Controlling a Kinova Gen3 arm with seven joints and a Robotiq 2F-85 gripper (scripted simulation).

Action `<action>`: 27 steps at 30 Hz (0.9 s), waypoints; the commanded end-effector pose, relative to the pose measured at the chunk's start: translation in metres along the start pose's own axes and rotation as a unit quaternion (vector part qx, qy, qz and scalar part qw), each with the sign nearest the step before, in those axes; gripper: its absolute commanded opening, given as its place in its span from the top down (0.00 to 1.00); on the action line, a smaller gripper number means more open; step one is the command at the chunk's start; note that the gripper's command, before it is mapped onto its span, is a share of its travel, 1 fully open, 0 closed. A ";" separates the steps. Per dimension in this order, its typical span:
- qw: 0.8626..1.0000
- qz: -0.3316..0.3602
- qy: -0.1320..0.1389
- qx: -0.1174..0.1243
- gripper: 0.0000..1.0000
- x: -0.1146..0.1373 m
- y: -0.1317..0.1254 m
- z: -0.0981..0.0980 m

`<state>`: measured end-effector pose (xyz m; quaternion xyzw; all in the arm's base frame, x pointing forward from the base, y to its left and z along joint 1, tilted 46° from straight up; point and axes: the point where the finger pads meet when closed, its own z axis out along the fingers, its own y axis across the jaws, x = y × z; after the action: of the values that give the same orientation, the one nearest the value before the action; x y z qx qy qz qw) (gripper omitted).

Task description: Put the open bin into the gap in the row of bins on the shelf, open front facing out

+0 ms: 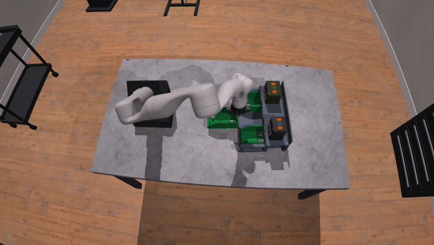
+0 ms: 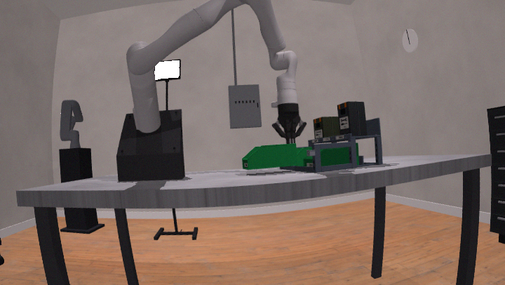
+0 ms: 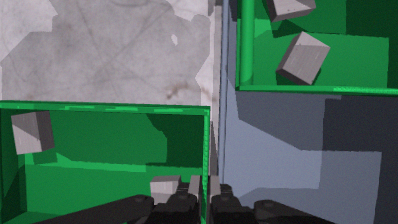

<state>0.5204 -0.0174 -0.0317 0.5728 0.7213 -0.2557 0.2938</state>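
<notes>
The open green bin [image 1: 226, 125] [image 2: 270, 156] [image 3: 100, 132] hangs just above the table, low open front toward the robot base, two grey parts visible inside. My gripper [image 1: 237, 114] [image 2: 290, 142] [image 3: 204, 191] points down and is shut on its back wall, one finger on each side. The back wall is close to the front lip of the blue-grey shelf [image 1: 275, 109] [image 2: 317, 158] [image 3: 280, 172], level with the gap. The bin is outside the shelf. A far bin [image 1: 254, 105] [image 3: 365, 62] and a near bin [image 1: 250, 133] [image 2: 335, 155], both with grey parts, flank the gap.
The low upper board covers the rear of the row. It carries an olive box [image 1: 272, 95] [image 2: 330, 126] and a dark box [image 1: 278, 130] [image 2: 355, 118]. The shelf's front posts and side walls stand beside the bins. The black robot base [image 1: 153, 123] [image 2: 150, 163] stands at the left.
</notes>
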 end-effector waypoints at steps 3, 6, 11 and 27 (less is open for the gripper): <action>1.000 0.000 0.001 -0.002 0.90 0.001 0.007 -0.002; 1.000 0.000 0.001 -0.002 0.90 0.001 0.007 -0.002; 1.000 0.000 0.001 -0.002 0.90 0.001 0.007 -0.002; 1.000 0.000 0.001 -0.002 0.90 0.001 0.017 -0.002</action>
<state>0.5361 -0.0137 -0.0318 0.5726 0.7216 -0.2550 0.2940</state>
